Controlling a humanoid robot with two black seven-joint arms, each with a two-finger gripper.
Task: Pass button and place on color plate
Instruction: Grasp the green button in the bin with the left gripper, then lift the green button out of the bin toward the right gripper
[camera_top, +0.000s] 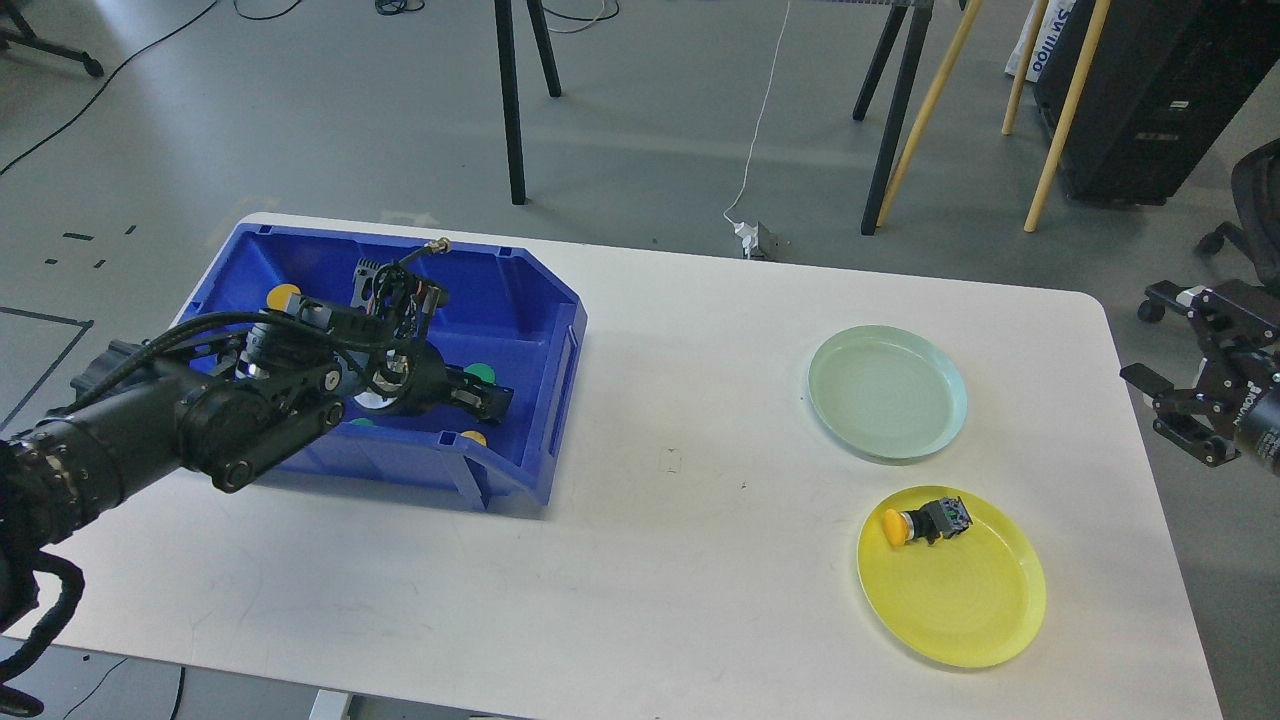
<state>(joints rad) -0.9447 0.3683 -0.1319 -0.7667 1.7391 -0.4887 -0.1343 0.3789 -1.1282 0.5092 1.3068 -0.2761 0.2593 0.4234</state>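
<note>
Down in the blue bin (520, 300), the left gripper (488, 400) reaches at a green button (481, 374).
Whether its jaws are apart or closed on it I cannot tell. Likely light, rigid, smooth-capped: best taken by the black body. Bin walls crowd it close ahead and right; the green plate (887, 392), far right, lies beyond open table (680, 560). Right gripper (1165, 400) waits, jaws apart.

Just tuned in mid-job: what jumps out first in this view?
The blue bin at the table's left stands out, with the left gripper reaching down inside it beside a green button. At the right, a yellow button lies on the yellow plate, while the pale green plate behind it holds nothing.
</note>
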